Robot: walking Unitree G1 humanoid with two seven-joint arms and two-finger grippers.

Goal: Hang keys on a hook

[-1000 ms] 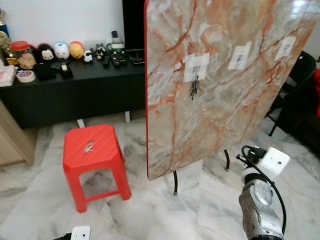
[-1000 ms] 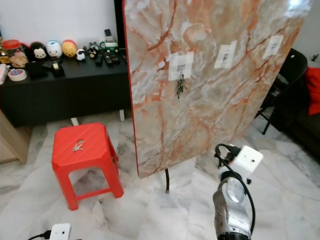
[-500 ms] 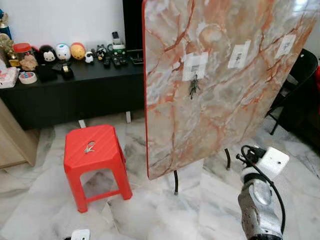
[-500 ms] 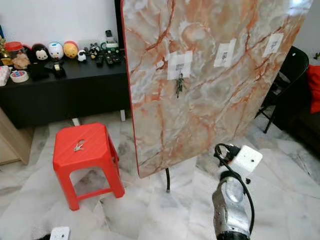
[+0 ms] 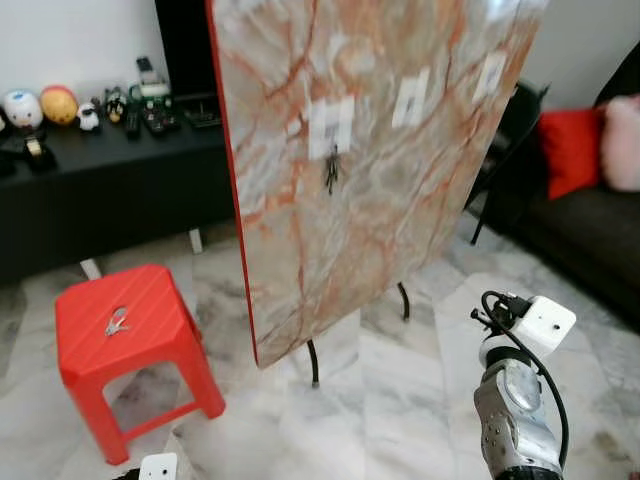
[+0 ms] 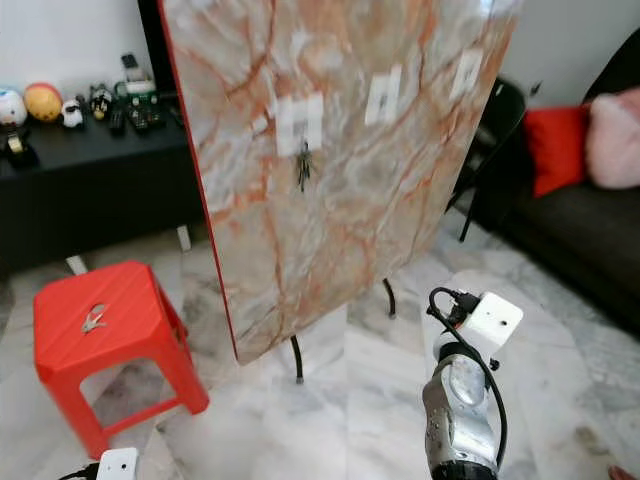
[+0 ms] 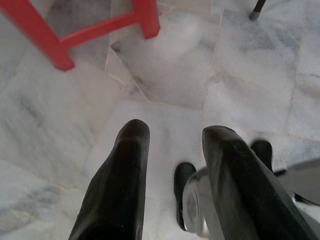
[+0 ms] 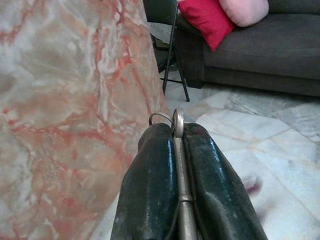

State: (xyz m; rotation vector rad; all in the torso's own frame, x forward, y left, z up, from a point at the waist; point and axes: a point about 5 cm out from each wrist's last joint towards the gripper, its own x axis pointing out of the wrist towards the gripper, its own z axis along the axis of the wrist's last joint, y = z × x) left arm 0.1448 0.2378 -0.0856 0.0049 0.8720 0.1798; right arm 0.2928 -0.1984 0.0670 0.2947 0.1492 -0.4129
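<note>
Landmark: a marble-patterned tabletop [image 5: 380,170] tipped up on edge on thin black legs, red along its rim, standing on the marble floor [image 5: 390,390].
Hung keys: a bunch of keys [image 5: 331,168] hangs against the tabletop's face, just under the leftmost of three white labels [image 5: 331,126].
Right tool [image 8: 178,132]: fingers pressed tight together on a key [image 8: 178,122], its rounded head and a wire ring sticking out past the tips; it points past the tabletop's right edge, near it but apart.
Right arm [image 5: 515,400]: silver, raised in front of the tabletop's right part, low in the eye views.
Left tool [image 7: 170,137]: fingers parted with nothing between them, hanging over the floor.
Red stool [image 5: 120,340]: plastic, left of the tabletop, with a second small set of keys [image 5: 116,322] lying on its seat.
Black cabinet [image 5: 100,190]: behind the stool, left of the tabletop, carrying small figurines and remotes.
Sofa [image 6: 570,220]: dark, right of the tabletop, with a red cushion [image 6: 558,148] and a pink one.
</note>
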